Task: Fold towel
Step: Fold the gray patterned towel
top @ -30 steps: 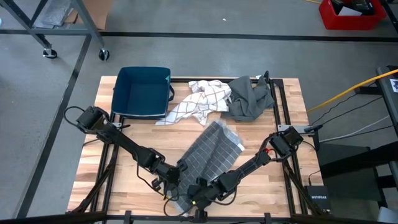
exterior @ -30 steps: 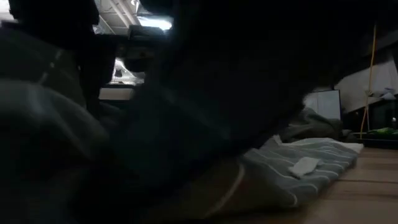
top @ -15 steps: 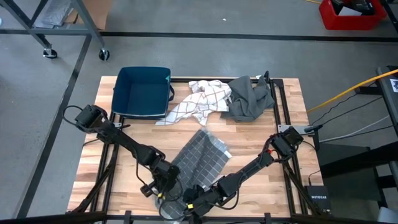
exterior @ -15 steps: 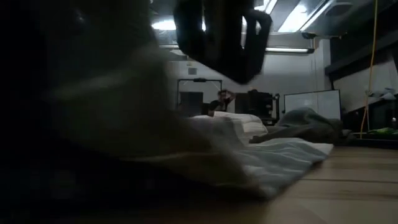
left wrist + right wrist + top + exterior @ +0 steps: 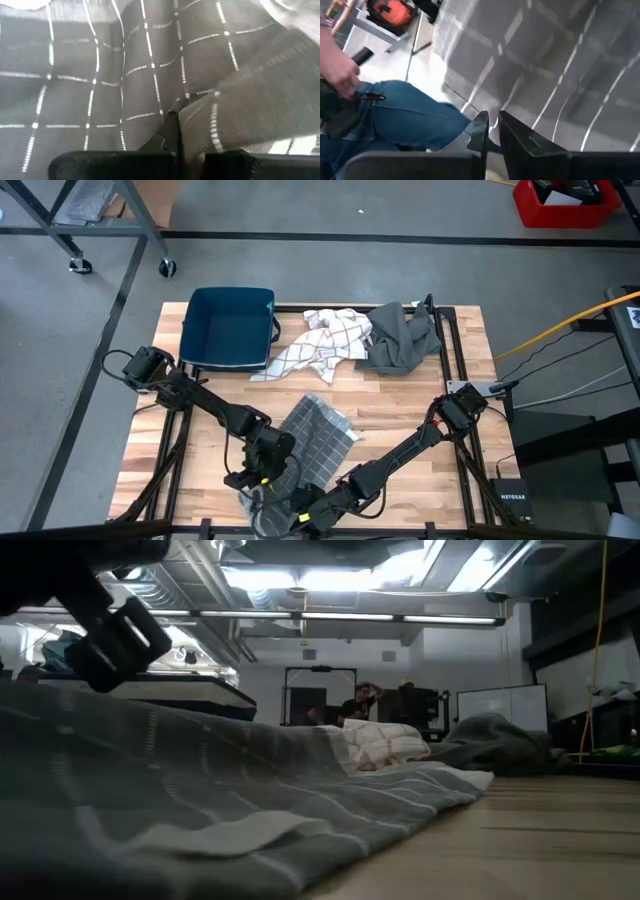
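You can't see the near end of the grey checked towel [image 5: 310,445], it runs off the high view's bottom edge | the left gripper's fingertips are buried in its cloth there | low view: towel [image 5: 200,810] fills the foreground, blurred, cut off at the left and bottom | person [image 5: 395,117] beyond the table only partly in frame

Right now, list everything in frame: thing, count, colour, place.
Grid-patterned grey towel: 1, dark grey with white lines, near table edge, under both grippers.
White checked cloth: 1, white, far side, centre.
Plain grey cloth: 1, grey, far right.
Blue rectangular bin: 1, navy, far left.
Wooden table: 1, light wood.
Red crate: 1, floor, beyond the table.
Person in blue jeans: 1, beside the table.
Left gripper: shut on towel.
Right gripper: at the near towel edge.
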Tool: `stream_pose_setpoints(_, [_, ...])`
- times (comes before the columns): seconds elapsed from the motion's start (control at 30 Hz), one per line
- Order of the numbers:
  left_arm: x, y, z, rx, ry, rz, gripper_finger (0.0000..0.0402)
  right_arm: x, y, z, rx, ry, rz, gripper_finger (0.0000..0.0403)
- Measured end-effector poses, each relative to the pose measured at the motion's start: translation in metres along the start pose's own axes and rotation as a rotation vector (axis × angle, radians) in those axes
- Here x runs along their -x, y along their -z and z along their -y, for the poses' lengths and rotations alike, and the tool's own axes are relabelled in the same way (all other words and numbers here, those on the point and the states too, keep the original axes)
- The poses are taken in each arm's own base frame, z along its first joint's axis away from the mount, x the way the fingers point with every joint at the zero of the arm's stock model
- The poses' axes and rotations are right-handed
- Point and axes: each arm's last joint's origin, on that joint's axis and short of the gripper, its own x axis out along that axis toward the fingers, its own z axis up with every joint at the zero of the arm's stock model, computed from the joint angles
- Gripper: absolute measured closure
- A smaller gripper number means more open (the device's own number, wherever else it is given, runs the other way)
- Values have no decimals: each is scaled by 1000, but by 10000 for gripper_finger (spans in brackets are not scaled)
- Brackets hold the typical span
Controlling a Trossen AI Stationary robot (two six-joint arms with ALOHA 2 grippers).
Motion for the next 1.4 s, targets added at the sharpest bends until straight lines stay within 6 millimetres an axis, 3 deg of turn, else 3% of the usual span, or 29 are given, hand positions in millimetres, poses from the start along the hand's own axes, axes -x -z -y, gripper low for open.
stream_pose_setpoints(0.47, [26,-18,-18,105,54,175,402,25,-4,2,91,396,-196,354])
stream_pose_setpoints(0.9, [62,-19,-46,227,-1,286,401,93,-18,-16,278,867,-339,354])
stream_pose_setpoints(1.4, [115,-8,-82,372,-86,428,401,100,-15,-10,300,948,-421,354])
